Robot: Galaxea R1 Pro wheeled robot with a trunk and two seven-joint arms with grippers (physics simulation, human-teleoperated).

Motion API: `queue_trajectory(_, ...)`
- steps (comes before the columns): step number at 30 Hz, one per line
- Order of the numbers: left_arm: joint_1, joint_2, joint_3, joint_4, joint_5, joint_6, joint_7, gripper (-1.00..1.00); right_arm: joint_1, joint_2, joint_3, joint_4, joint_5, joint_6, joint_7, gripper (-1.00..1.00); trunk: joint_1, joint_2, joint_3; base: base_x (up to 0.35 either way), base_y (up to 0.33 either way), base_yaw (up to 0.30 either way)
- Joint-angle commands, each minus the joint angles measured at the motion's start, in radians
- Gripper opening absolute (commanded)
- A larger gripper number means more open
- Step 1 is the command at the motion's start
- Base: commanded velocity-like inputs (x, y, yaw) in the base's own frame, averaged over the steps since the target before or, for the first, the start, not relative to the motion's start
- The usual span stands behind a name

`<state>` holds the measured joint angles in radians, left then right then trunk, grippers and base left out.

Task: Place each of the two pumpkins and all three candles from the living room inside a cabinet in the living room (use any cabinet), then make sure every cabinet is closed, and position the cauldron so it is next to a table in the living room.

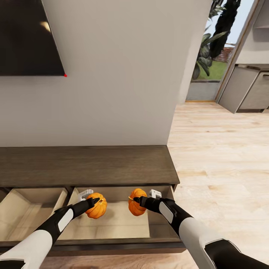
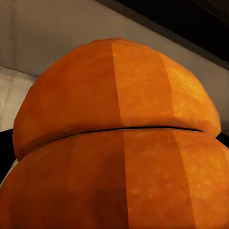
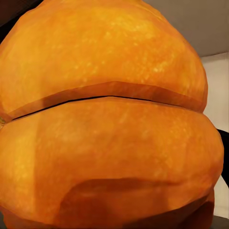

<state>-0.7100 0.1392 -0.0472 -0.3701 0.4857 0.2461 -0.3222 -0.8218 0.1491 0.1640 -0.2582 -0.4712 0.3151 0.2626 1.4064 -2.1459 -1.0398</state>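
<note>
Holding two pumpkins over open drawer of cabinet [image 1: 86, 164], one per arm. Left pincer [image 1: 89, 200] clamped on left pumpkin [image 1: 96, 205], fingers closed against it, pumpkin hanging above pale beige drawer floor, left-centre of that compartment. Right pincer [image 1: 144, 200] clamped on right pumpkin [image 1: 136, 202], same height approx, right-centre of same compartment. Pumpkins near each other but apart, gap between. Can't tell if either touches drawer bottom; both look lifted.

Left wrist view: orange ribbed skin of left pumpkin [image 2: 119, 138] up close, dark seam across middle, pale wall and dark strip behind. Right wrist view: right pumpkin [image 3: 105, 119] up close too, dark crease across, bit of pale surface at edge.

Second drawer [image 1: 26, 213] open to left, beige inside, divider between the two. Dark brown cabinet top bare wood, running along wall. Black screen [image 1: 28, 37] on wall far left, small red dot at its corner. Light plank floor [image 1: 220, 149] to right, doorway w/ plants [image 1: 209, 48] far right, pale grey units [image 1: 246, 89] beyond.
</note>
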Motion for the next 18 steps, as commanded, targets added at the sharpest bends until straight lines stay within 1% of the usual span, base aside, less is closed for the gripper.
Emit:
queue_trajectory(1, 0.0, 0.001, -0.005, -0.001, 0.01, 0.006, 0.0, -1.0, 0.0, 0.0, 0.003, -0.001, -0.005, 0.004, -0.002, -1.0, 0.0, 0.0, -0.001, 0.0, 0.012, 0.0)
queue_trajectory(8, 0.0, 0.003, -0.005, 0.003, 0.009, 0.01, 0.001, -1.0, 0.0, -0.002, 0.002, 0.006, -0.007, 0.003, -0.009, -1.0, 0.0, 0.0, -0.001, 0.0, 0.002, 0.0)
queue_trajectory(11, 0.0, 0.003, -0.005, 0.011, 0.007, 0.015, 0.007, -1.0, 0.0, -0.004, 0.0, 0.008, -0.007, 0.002, -0.038, -1.0, 0.0, 0.0, -0.001, 0.0, 0.0, 0.0)
queue_trajectory(15, 0.0, 0.005, -0.004, 0.018, 0.011, 0.054, 0.011, -1.0, 0.0, -0.007, 0.0, 0.017, -0.007, 0.002, -0.07, -1.0, 0.0, 0.0, -0.001, 0.0, 0.0, 0.0)
queue_trajectory(18, -0.001, 0.005, -0.003, 0.031, 0.01, 0.075, 0.022, -1.0, 0.0, -0.007, -0.001, 0.038, -0.007, -0.001, -0.116, -1.0, 0.0, 0.0, -0.001, 0.0, 0.0, 0.0)
